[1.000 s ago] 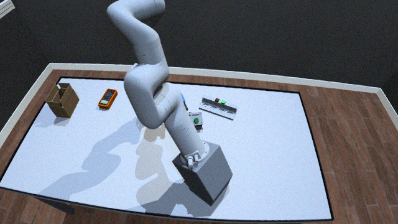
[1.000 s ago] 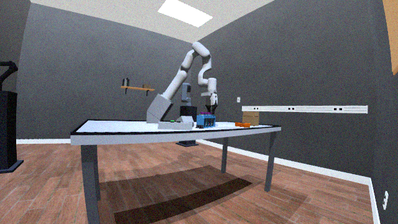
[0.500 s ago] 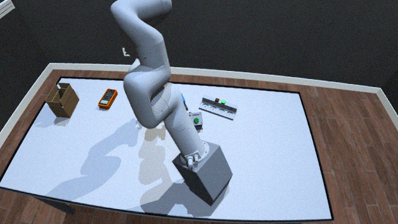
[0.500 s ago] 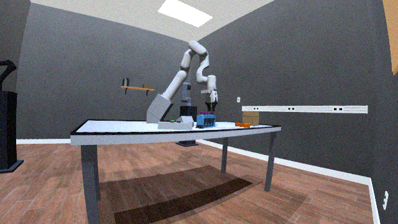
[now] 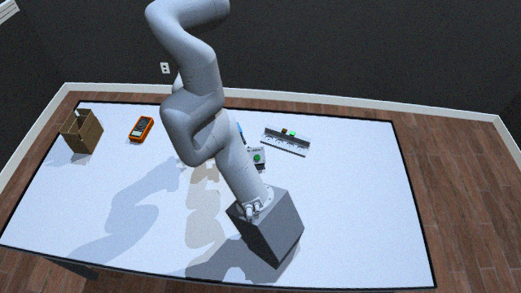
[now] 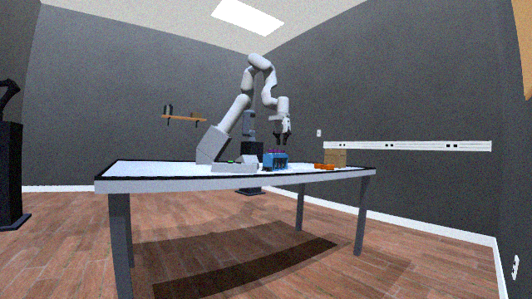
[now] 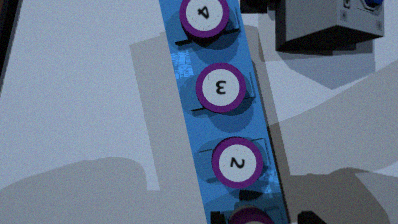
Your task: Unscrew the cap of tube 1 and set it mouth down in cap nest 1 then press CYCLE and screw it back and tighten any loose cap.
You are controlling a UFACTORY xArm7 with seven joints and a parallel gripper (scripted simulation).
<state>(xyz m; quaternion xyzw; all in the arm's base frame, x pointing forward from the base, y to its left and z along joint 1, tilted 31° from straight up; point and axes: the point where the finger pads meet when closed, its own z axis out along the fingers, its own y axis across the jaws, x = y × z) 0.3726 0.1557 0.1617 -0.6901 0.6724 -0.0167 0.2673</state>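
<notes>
The blue decapping station (image 7: 225,110) runs up the wrist view, with purple-rimmed white caps marked 4 (image 7: 204,13), 3 (image 7: 220,87) and 2 (image 7: 237,162) sitting on their tubes. The rim of cap 1 (image 7: 250,217) shows at the bottom edge, in line with the others. My gripper (image 6: 281,139) hangs a little above the station (image 6: 275,161), over its tube 1 end. Its dark fingertips stand apart on either side of cap 1, well above it, and hold nothing. The cap tray (image 5: 286,142) has its green lamp (image 5: 292,133) lit and its nests look empty.
The grey key housing (image 5: 256,153) with the green key (image 5: 256,157) stands between the station and the arm's base; it also shows in the wrist view (image 7: 327,22). An orange multimeter (image 5: 141,129) and an open cardboard box (image 5: 81,130) lie far to the left.
</notes>
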